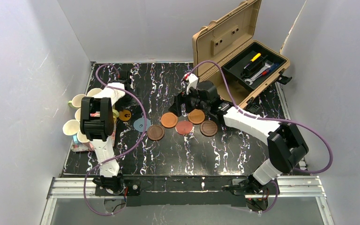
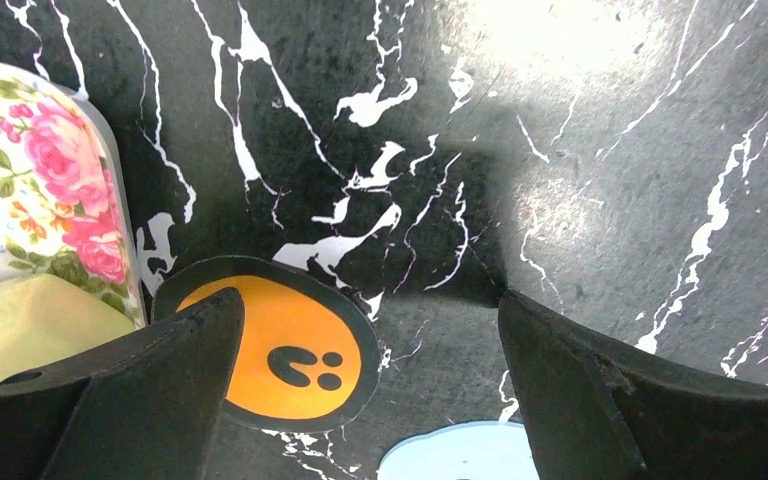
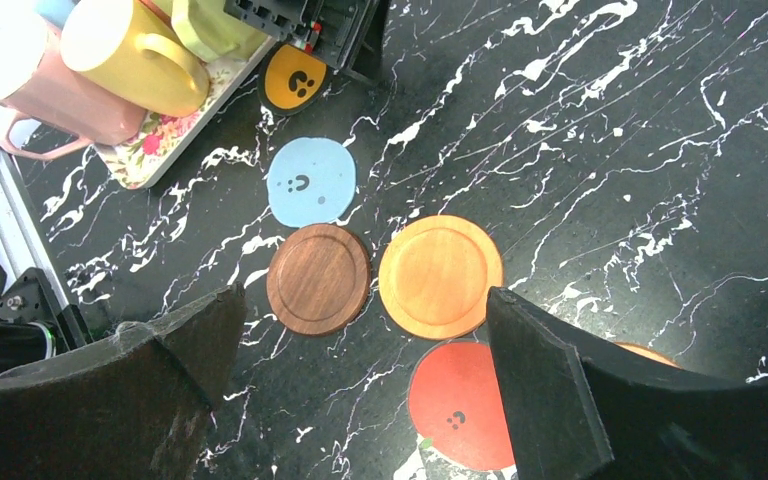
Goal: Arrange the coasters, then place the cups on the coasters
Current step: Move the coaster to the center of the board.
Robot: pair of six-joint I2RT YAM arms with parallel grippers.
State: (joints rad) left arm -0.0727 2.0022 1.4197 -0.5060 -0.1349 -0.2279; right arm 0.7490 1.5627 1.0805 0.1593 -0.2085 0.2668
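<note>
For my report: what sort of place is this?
Probably a robot test booth: plain white walls enclose a black marbled tabletop, with an open tan plastic toolbox at the back right.

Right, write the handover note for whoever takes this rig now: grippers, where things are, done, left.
Left gripper: open, empty, at the orange marked coaster, next to the floral tray.
Right gripper: open, empty, above the middle of the row.
Coasters: all seven on the table in a loose zigzag row, none stacked.
Cups: bunched on the tray, none on a coaster.
Done: coasters spread out.
Left: straighten the row if wanted, then move every cup onto a coaster.
</note>
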